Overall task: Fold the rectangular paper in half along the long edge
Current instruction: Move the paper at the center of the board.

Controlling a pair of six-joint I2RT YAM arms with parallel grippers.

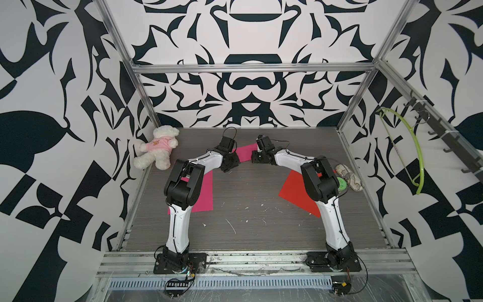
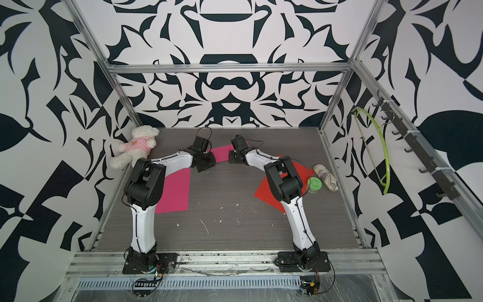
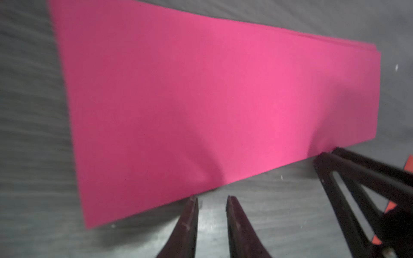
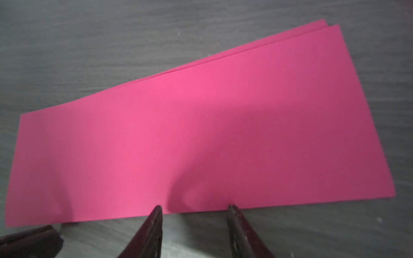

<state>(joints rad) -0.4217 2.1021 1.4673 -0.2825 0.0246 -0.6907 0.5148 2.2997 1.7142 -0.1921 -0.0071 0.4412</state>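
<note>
We are holding our left fingers (image 3: 187,223) slightly parted and our right fingers (image 4: 152,227) spread wider. Both pairs are gripping nothing, with tips at the near long edge of the folded pink paper (image 4: 201,134). It is lying flat, thin and matte, already doubled, with its long axis running from arm to arm near the far edge of the wood-grain desk (image 1: 248,222), about equally near both.

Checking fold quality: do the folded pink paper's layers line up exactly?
No, the right wrist view shows the folded pink paper with its lower layer peeking past the upper one.
</note>
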